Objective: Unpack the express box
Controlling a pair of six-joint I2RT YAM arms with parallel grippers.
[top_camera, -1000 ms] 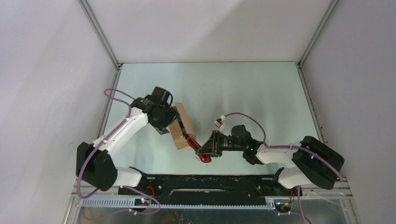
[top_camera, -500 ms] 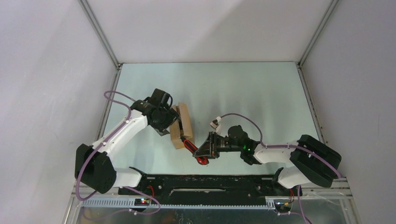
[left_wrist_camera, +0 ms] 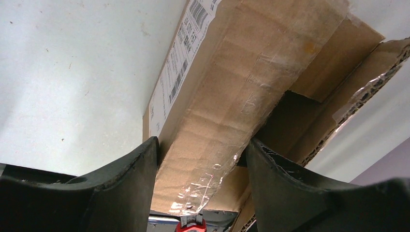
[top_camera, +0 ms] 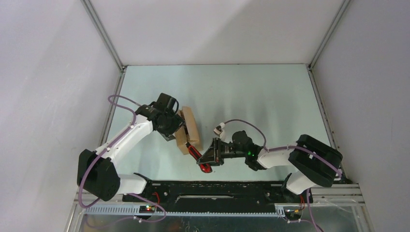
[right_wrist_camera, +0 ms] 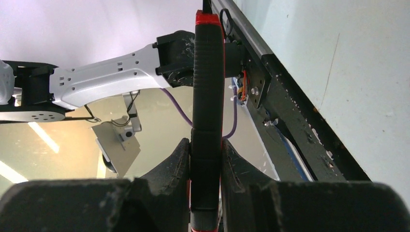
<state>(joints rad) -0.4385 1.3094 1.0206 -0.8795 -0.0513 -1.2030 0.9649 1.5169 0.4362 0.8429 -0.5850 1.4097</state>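
Note:
The express box (top_camera: 186,128), a brown cardboard carton with clear tape and a white label, stands tilted on the table left of centre. My left gripper (top_camera: 179,128) is shut on the express box (left_wrist_camera: 227,87), one finger pressing each side of it, and a flap hangs open at its far end. My right gripper (top_camera: 212,154) is shut on the red-handled knife (top_camera: 198,157), which points at the box's near end. The right wrist view shows the knife handle (right_wrist_camera: 208,96) clamped upright in the right gripper (right_wrist_camera: 205,150). The knife's red end (left_wrist_camera: 191,226) shows below the box.
The pale green table (top_camera: 261,96) is enclosed by white walls on three sides. A black rail (top_camera: 217,186) with the arm bases runs along the near edge. Purple cables loop over both arms.
My right arm has moved left and nearer with the knife, bringing its tip up to the box's near end. The left arm and the box have barely shifted.

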